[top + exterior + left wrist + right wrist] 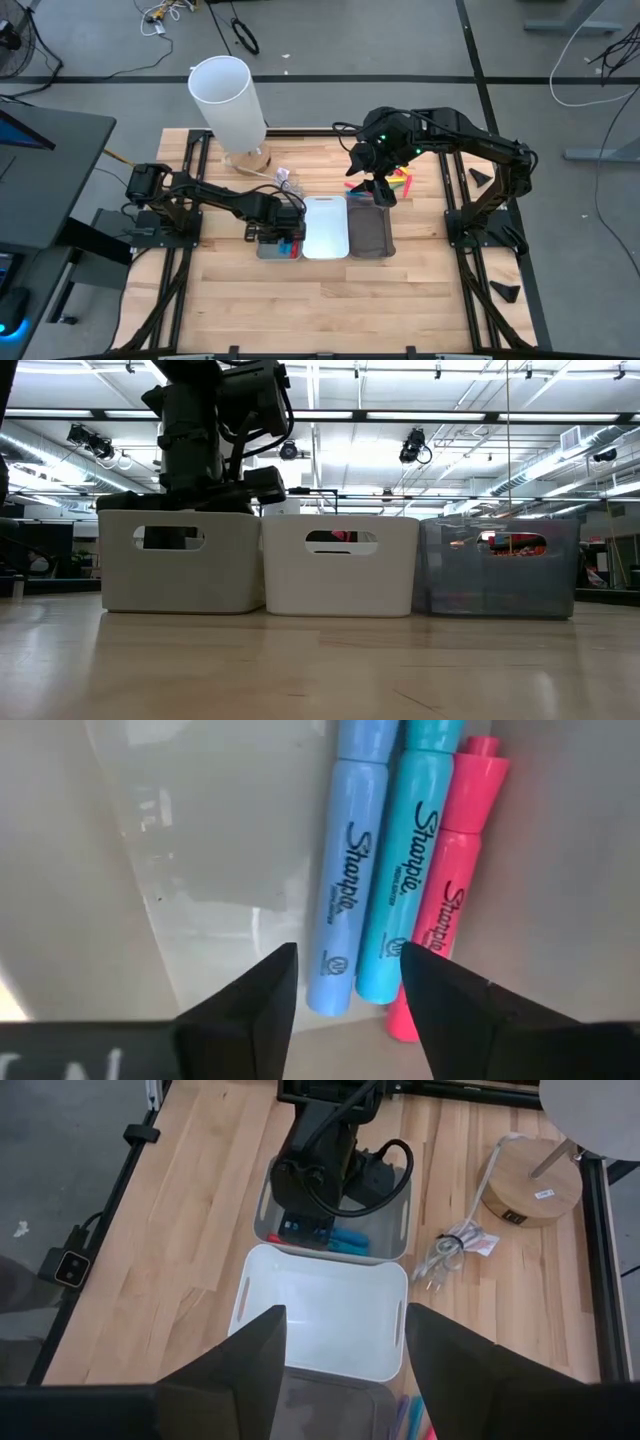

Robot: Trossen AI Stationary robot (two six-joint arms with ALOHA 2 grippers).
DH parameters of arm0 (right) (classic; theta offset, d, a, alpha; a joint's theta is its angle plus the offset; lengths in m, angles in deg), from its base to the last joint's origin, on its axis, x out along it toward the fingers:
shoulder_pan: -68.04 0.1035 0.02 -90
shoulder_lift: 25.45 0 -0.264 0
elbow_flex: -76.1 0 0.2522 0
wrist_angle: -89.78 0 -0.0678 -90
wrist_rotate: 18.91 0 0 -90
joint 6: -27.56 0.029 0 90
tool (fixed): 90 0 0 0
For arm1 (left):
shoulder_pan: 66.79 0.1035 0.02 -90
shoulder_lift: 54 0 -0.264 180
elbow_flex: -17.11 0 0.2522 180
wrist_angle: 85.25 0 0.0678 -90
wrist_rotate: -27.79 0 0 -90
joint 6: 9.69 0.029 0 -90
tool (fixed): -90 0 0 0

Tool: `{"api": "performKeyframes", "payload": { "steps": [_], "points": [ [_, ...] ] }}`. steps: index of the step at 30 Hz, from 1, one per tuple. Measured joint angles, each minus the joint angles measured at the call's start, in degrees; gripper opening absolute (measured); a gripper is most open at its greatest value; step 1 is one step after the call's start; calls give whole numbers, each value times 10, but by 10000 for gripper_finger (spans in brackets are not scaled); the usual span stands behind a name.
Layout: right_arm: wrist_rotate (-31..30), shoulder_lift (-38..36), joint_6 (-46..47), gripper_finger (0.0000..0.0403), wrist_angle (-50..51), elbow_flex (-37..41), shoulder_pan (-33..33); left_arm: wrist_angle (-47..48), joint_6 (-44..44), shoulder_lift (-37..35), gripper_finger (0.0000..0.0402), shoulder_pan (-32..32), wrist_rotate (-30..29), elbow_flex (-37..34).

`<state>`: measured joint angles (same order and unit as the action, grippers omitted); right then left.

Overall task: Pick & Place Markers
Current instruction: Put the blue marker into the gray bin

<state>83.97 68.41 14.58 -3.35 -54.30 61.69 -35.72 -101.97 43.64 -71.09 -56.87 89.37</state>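
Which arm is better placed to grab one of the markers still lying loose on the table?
The right, probably. Its open pincer hovers over the dark tray, beside the loose markers on the table. The left pincer, also open, is down in the grey tray on the far side.

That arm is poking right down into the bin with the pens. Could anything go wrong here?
Possibly. The left gripper hangs open over three markers lying side by side in the light grey tray: a light blue marker, a teal marker and a pink marker. Closing now might pinch two at once or nudge a neighbour. The right gripper, open, hovers near the dark tray, so the arms might crowd each other.
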Motion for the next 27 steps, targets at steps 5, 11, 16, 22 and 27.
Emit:
{"api": "performKeyframes", "payload": {
  "steps": [5, 11, 16, 22, 27],
  "points": [
    [0, 0, 0, 208, 0, 0, 0, -4, 1, 0, 177, 0, 2, 0],
    [0, 0, 0, 208, 1, 0, 0, -7, 63, -26, 176, 0, -6, 0],
    [0, 0, -13, 208, 0, 0, 0, -29, 153, -72, 176, 0, -56, 0],
    [0, 0, -11, 208, 6, 0, 0, -53, 297, -122, 176, -1, -80, 0],
    [0, 0, 15, 208, 8, 0, -1, -87, 421, -163, 177, -1, -105, 0]
  ]
}}
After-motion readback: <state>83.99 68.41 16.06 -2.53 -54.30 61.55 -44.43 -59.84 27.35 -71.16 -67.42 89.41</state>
